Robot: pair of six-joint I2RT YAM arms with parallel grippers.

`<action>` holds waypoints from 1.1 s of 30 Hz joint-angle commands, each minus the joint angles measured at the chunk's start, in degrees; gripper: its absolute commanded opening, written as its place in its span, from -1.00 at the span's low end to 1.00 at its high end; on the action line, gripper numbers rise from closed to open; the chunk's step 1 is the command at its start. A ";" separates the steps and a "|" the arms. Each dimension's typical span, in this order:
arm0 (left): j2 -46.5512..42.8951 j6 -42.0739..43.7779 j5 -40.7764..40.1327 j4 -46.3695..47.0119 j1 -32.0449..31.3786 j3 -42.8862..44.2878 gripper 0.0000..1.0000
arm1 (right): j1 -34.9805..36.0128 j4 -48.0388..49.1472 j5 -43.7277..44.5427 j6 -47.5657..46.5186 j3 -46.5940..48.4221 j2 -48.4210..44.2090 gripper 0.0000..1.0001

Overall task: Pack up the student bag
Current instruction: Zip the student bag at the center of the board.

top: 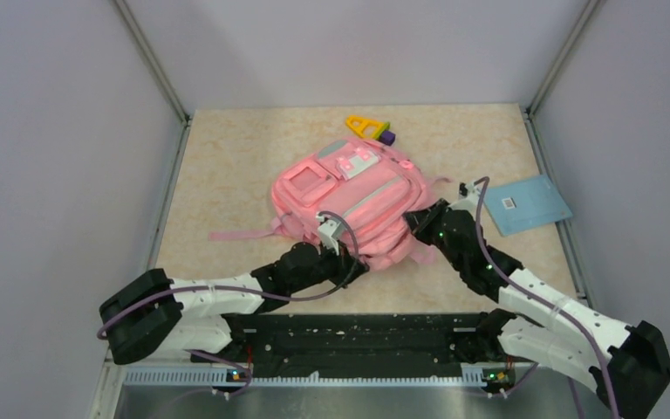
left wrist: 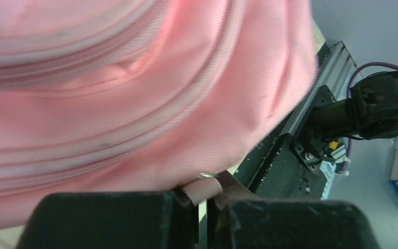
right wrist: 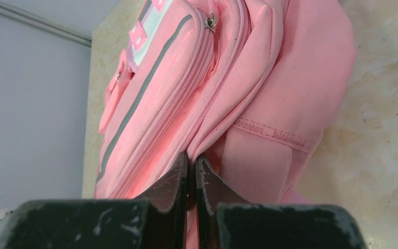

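Note:
The student bag (top: 349,199) is a big pink backpack lying front-up in the middle of the table. It fills the left wrist view (left wrist: 134,93) and the right wrist view (right wrist: 228,88). My left gripper (top: 335,241) is at the bag's near edge. In its own view the left gripper (left wrist: 202,201) is shut on a small pink zipper pull tab (left wrist: 206,188) with a metal ring. My right gripper (top: 415,223) is at the bag's near right corner. Up close, the right gripper (right wrist: 192,167) is pinched shut on a fold of the bag's fabric beside a zipper line.
A blue notebook (top: 532,203) lies on the table to the right of the bag. A yellow triangle ruler (top: 365,127) and a small purple piece (top: 387,137) lie behind the bag. A pink strap (top: 240,234) trails to the left. Walls close in the table.

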 commanded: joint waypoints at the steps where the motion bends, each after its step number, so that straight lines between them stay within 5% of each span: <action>1: -2.16 -2.16 3.71 5.44 -1.93 5.31 -1.00 | 5.45 12.41 3.63 -2.59 1.01 3.96 -1.00; 13: 6.04 -8.03 2.25 8.77 -5.68 13.49 -1.00 | 13.27 22.18 12.48 -10.63 2.31 16.72 -1.00; 20: 4.88 -11.35 -10.33 3.46 -5.55 10.90 -0.99 | 13.78 18.34 14.89 -15.63 2.59 13.18 -1.00; 26: -6.61 -13.47 -14.92 -12.57 -5.10 6.35 0.24 | 13.74 7.63 15.53 -22.90 2.13 4.77 0.06; 29: -12.54 -15.79 -17.16 -24.29 -4.75 6.08 0.44 | 13.75 2.19 13.93 -25.40 1.11 0.99 0.30; 33: -17.57 -19.20 -17.64 -37.73 -2.36 6.19 0.51 | 13.88 -1.28 6.20 -28.40 -1.68 -3.30 0.31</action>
